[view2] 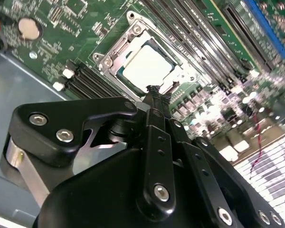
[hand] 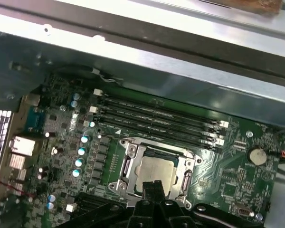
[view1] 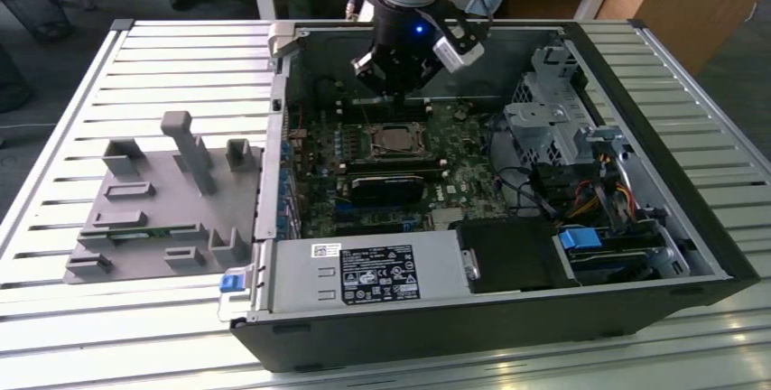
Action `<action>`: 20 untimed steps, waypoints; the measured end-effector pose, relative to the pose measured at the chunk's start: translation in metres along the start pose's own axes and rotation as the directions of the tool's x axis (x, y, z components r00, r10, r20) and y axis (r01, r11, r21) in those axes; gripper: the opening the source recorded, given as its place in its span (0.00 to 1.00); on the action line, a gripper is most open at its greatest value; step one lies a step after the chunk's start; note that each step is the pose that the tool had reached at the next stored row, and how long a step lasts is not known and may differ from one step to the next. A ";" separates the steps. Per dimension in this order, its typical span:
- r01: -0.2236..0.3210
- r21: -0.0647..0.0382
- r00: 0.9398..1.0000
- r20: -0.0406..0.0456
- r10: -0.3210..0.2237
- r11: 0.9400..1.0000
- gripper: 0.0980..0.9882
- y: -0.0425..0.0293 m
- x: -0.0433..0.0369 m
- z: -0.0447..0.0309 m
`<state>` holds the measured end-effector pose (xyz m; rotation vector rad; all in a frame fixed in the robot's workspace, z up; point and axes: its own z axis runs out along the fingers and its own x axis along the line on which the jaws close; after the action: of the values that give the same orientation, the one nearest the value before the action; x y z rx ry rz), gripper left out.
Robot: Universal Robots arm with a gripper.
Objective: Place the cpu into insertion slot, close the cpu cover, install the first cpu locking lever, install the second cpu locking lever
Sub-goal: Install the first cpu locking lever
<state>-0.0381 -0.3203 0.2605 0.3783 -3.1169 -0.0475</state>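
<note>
The cpu [hand: 154, 172] lies flat in the insertion slot [view1: 394, 140] on the green motherboard, its pale silver face showing in both wrist views [view2: 146, 65]. The silvery cpu cover [hand: 132, 161] lies down around it as a frame, and its window leaves the chip's face bare [view2: 115, 46]. My gripper [view1: 392, 90] hangs just above the socket, at its far side in the exterior view. Its black fingertips are pressed together with nothing between them [view2: 154, 90], and they reach over the chip's edge [hand: 153, 185].
The open computer case [view1: 710, 255] walls in the motherboard. Beside the socket run memory slots [hand: 156, 118]. A long black card [view1: 388, 187], a drive cage [view1: 548, 128] and a power supply [view1: 361, 273] stand around it. A grey fixture [view1: 157, 200] sits on the slatted table at the exterior view's left.
</note>
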 end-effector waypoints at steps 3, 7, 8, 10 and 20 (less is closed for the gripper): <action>0.047 0.000 0.999 -0.001 -0.047 0.999 0.01 0.0000 0.0001 0.0000; 0.050 0.000 0.999 -0.001 -0.050 0.999 0.01 0.0019 0.0078 0.0001; 0.050 0.000 0.999 -0.001 -0.050 0.999 0.01 0.0024 0.0095 0.0002; 0.050 0.000 0.999 -0.001 -0.050 0.999 0.01 0.0029 0.0117 0.0002; -0.002 0.000 1.000 0.001 0.002 1.000 0.01 0.0055 0.0220 0.0009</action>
<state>-0.0608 -0.3202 0.2598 0.3757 -3.1180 -0.0479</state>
